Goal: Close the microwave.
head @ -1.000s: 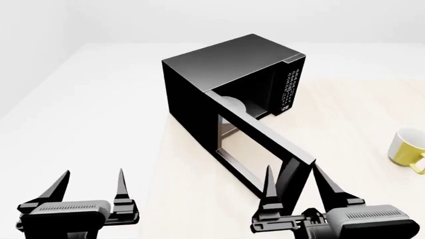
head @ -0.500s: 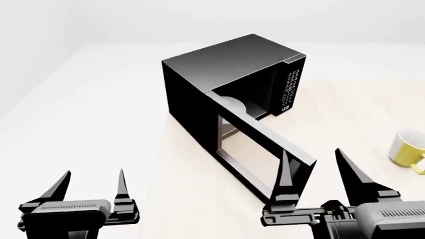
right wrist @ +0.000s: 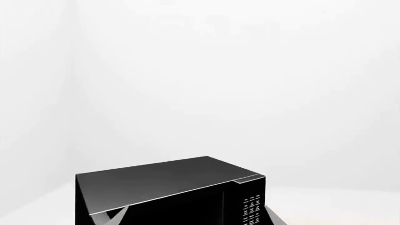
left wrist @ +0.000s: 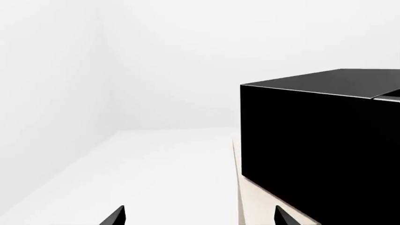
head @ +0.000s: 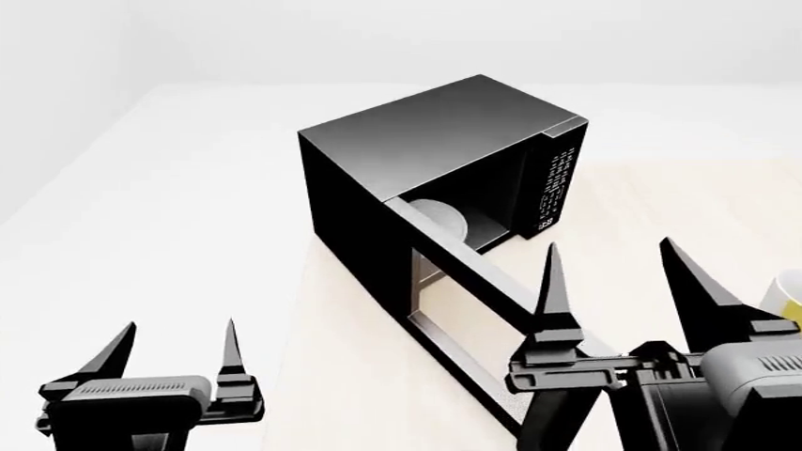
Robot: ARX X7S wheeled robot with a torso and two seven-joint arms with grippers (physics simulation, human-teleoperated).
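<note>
microwave (head: 433, 160) centre frame on table (head: 338, 376), door (head: 470, 310) swung open toward lower right | right gripper (head: 614, 282) lower right, fingers up, jaws wide, before door's free edge | left gripper (head: 169, 352) lower left, upright, jaws wide, holding nothing

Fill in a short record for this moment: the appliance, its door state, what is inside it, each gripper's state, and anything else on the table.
appliance: black microwave on the table
door: door swung wide open
inside: white round plate
keypad: keypad strip, white markings
left gripper: left gripper, open, empty, apart from the microwave
right gripper: right gripper, open, empty, above the door's free end
other item: yellow mug, partly cut off at the view's edge
</note>
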